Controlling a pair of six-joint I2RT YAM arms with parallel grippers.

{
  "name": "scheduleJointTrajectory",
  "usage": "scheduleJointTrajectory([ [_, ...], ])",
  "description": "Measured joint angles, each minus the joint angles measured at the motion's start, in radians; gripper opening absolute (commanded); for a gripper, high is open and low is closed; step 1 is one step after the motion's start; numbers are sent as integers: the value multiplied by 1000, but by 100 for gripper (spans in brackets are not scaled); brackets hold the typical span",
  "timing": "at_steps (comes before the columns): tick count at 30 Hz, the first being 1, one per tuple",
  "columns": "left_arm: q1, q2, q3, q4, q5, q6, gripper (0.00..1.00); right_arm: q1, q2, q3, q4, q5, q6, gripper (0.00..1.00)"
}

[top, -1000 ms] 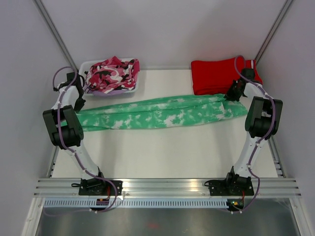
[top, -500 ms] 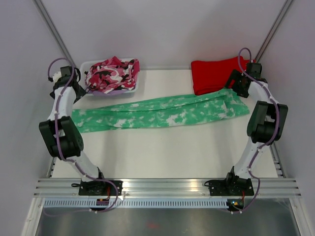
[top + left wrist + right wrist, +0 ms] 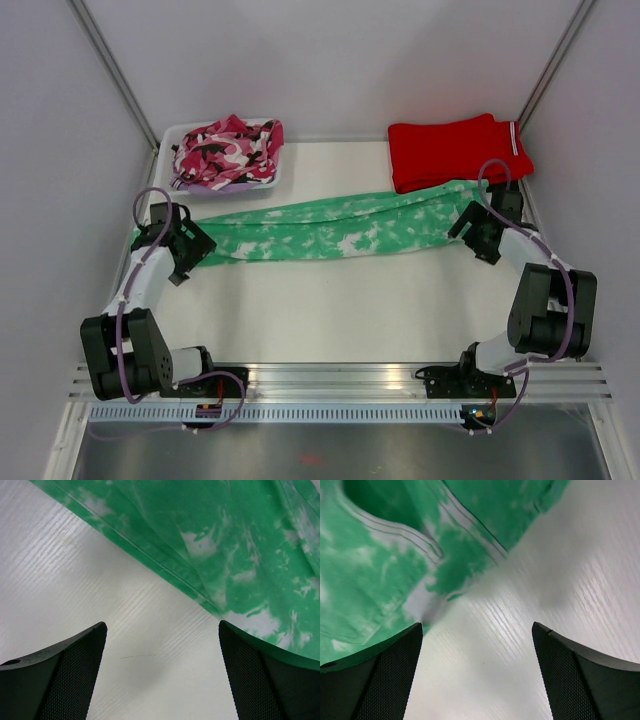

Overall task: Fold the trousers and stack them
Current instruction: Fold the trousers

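Note:
The mint green, white-blotched trousers (image 3: 330, 228) lie stretched out flat across the table, running from left to right. My left gripper (image 3: 192, 252) sits at their left end, open, over the near edge of the cloth. In the left wrist view the gripper (image 3: 162, 670) has only bare table between its fingers, and the trousers (image 3: 240, 540) fill the upper right. My right gripper (image 3: 472, 232) is at the right end, also open. In the right wrist view that gripper (image 3: 477, 670) spans bare table, with the trousers (image 3: 380, 555) at the upper left, their edge reaching the left finger.
Folded red trousers (image 3: 455, 150) with a white stripe lie at the back right, just beyond the green ones. A pink, black and white camouflage garment (image 3: 228, 150) fills a white tray (image 3: 172, 135) at the back left. Grey walls close in both sides.
Both grippers have opened and let go of the ends of the trousers. Both arms have swung back toward the near side, and the trousers now lie loose on the table.

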Motion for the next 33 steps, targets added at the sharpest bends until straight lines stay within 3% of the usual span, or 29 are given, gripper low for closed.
scheduleJointTrajectory([
  [10,-6,39,-27,97,71,-20,96,-2,72,-66,180,87,215,91],
  [13,-6,56,-32,109,68,-20,96,-2,116,-67,262,130,272,68],
  [14,-7,62,-33,112,66,-20,96,-2,134,-65,285,145,289,51],
  [16,-7,82,-33,123,64,-20,95,-2,164,-53,320,162,306,31],
  [17,-6,90,-33,127,64,-20,95,-2,179,-47,330,167,314,11],
  [18,-7,103,-33,131,63,-20,95,-1,191,-46,336,167,317,2],
  [19,-7,116,-33,134,63,-20,95,0,193,-45,340,165,323,0],
  [24,-6,136,-31,119,53,-19,96,0,126,-64,276,173,298,0],
  [30,-7,71,-15,39,-31,-20,96,-1,-276,-223,37,220,251,0],
  [31,-7,47,-13,24,-48,-21,96,-1,-329,-241,3,222,247,3],
  [33,-6,-2,-13,2,-74,-26,96,-1,-396,-271,-45,222,243,25],
])
